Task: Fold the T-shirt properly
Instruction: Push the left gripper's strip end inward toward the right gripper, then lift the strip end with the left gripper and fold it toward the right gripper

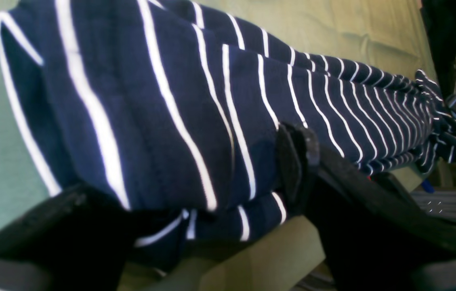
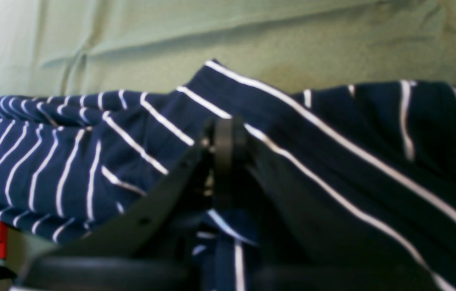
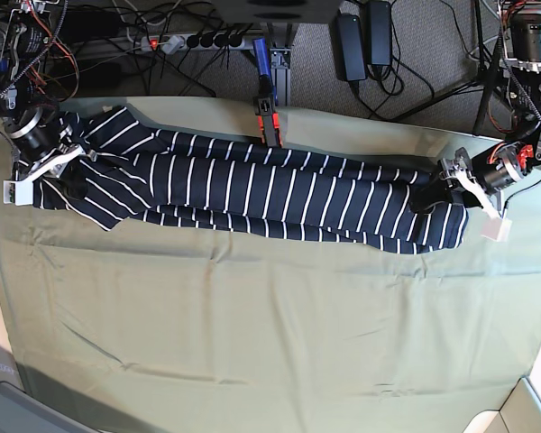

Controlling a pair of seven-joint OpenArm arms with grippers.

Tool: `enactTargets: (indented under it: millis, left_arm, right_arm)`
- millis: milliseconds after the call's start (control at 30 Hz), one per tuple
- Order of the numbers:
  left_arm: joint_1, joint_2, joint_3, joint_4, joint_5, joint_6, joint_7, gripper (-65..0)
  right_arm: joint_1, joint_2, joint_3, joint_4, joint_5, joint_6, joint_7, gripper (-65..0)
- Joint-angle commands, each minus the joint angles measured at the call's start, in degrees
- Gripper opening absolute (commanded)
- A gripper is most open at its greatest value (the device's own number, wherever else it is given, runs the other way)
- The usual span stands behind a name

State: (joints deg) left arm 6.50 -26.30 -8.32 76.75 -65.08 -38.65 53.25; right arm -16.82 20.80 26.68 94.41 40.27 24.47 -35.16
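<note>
Holding the T-shirt by one end and closing on the other.
My right gripper clamps one end and my left gripper is closing on the other, with the folded band stretched over the worktop.

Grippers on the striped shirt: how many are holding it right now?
1. The left gripper is still closing on the navy white-striped fabric T-shirt at its right end in the base view; the right gripper clamps its left end.

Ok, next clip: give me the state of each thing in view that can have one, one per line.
T-shirt: folded into a long narrow band, stretched across the far side of the table cloth.
Left gripper: closing on the T-shirt's end.
Right gripper: shut on the opposite end.
Table cloth: spread flat, lightly creased.
</note>
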Motion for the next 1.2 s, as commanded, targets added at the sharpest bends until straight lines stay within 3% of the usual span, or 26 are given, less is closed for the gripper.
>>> enactTargets:
  millis: [0, 67, 167, 233, 400, 567, 867, 1167]
  left_arm:
    - [-0.66, -0.35, -0.26, 0.74, -0.13, -1.35, -0.66, -25.0]
    - [-0.63, 0.0, -0.26, 0.74, 1.18, -1.35, -1.6, -32.7]
    - [-0.63, -0.04, -0.26, 0.74, 3.02, -1.35, -3.91, -56.4]
    - [-0.68, -0.07, -0.26, 0.74, 3.43, -1.35, -4.7, -65.0]
    - [-0.81, -0.09, -0.26, 0.74, 3.72, -1.35, -6.16, -65.0]
    - [-1.7, -0.85, -0.28, 0.76, 8.61, -1.35, -11.08, -65.0]
    - [-6.49, -2.71, -0.37, 0.76, 10.19, -1.35, -11.26, -65.0]
    - [-10.25, -4.11, -0.37, 0.76, 15.19, -1.35, -11.5, -65.0]
  right_arm:
    - [0.26, 0.94, 0.63, 1.11, 0.9, 2.97, 1.05, -65.0]
    - [0.26, 0.94, 0.63, 1.11, 0.87, 2.97, 1.05, -65.0]
    - [0.26, 0.94, 0.63, 1.11, 0.87, 2.97, 1.05, -65.0]
    - [0.26, 0.94, 0.63, 1.11, 0.87, 2.97, 1.05, -65.0]
    - [0.28, 0.94, 0.66, 1.11, 0.9, 2.97, 1.07, -65.0]
    - [0.28, 0.92, 2.71, 1.11, 1.7, 2.97, 1.05, -65.0]
    - [1.55, 0.94, 13.33, 1.11, 7.15, 2.99, -2.27, -65.0]
    - [1.55, 0.92, 14.14, 1.11, 7.19, 2.99, -2.38, -65.0]
